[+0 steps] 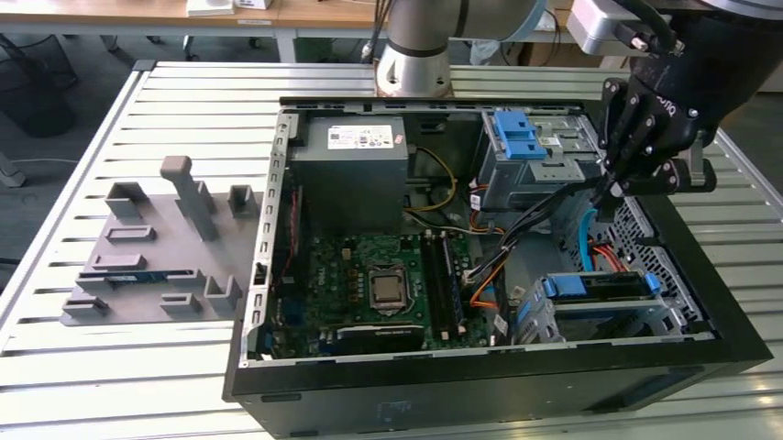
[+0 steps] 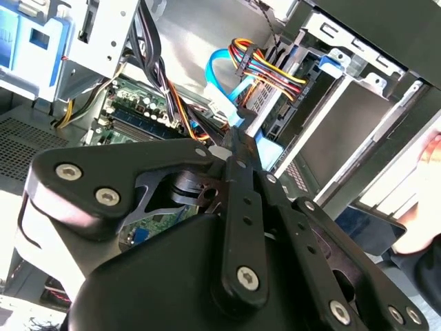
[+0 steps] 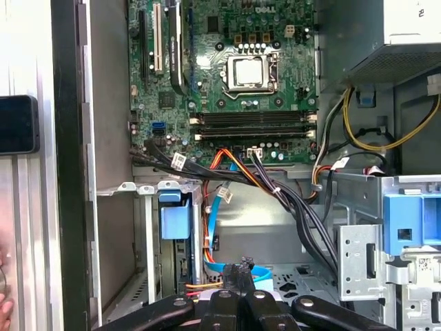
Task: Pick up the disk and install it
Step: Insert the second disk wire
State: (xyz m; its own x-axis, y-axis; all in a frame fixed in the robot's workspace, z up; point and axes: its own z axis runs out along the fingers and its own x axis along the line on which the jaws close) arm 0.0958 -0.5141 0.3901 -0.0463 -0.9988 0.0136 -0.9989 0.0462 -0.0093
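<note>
So the open PC case (image 1: pixel 490 376) sits on a slatted metal table (image 1: pixel 183 82), black sheet-metal walls all round. Inside it: a green motherboard (image 1: pixel 367 275) with the bare CPU socket (image 1: pixel 387 288) in the middle, a grey boxy power supply (image 1: pixel 355 170) with a white sticker in the case's far corner, and a metal drive cage (image 1: pixel 538 156) with a blue ribbed latch (image 1: pixel 519 136) along the far wall. Bundles of black, orange and yellow cables (image 1: pixel 514 234) run across the middle.

The disk (image 1: pixel 596 286) is already sitting in the lower bay (image 1: pixel 600 312) at the case's near corner on the exterior view's right, on edge, with its blue plastic bracket around it. In the first wrist view the blue bracket tab (image 3: pixel 173 219) shows in that bay, with a blue flat cable (image 3: pixel 234 265) and orange wires beside it.

On the table beside the case, toward the exterior view's left, there's a grey plastic fixture (image 1: pixel 153 247) with blocky posts and slots.

The gripper (image 1: pixel 636 179) is black, chunky linkage arms with bolts, hanging over the case's edge on the exterior view's right. Its fingers (image 3: pixel 238 276) are pressed together with nothing between them, tips just by the cables near the bay. A hand (image 2: pixel 422 200) shows past the case edge in the second wrist view.
</note>
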